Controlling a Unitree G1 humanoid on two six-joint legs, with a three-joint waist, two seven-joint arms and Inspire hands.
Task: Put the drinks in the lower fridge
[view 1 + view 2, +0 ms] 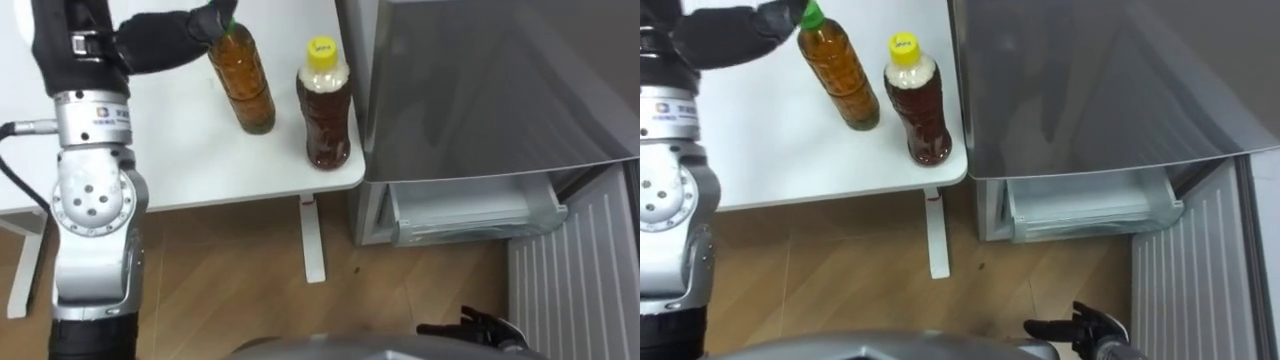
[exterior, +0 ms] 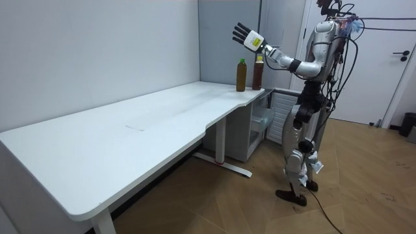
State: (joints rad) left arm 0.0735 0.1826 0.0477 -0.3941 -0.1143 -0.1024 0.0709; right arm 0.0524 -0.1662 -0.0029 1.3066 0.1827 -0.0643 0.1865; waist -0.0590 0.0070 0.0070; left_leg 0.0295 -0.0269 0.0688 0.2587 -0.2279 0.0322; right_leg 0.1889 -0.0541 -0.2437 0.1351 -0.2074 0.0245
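While you stand by the fridge (image 1: pixel 480 80): your right hand (image 1: pixel 483 326) is low and closest to you. Its fingers are loose and apart, with nothing in them.
Lower fridge (image 1: pixel 470 212): it is open just past that hand. Its white door (image 1: pixel 575 270) is swung out on your right. No drink is in it yet.
Surface (image 1: pixel 200 160): its white corner sits just beside the fridge. Both drinks stand upright on it, near the edge.
Yellow-cap bottle (image 1: pixel 325 110): it is the closer drink, and the one nearest the fridge.
Green-cap bottle (image 1: pixel 243 80): it stands just beside the yellow one, on your left and a bit further back.
Left hand (image 1: pixel 165 42): it is up by the green cap (image 1: pixel 812 14), fingers straight and spread. It holds nothing. You cannot tell if it touches the cap.
How they will feel: both look full of brown tea, so they are likely a bit heavy. The plastic looks smooth and may slip. Tall bottles tip easily.
Where to hold: the wide middle is likely best, not the little cap. Wrap the fingers right round.
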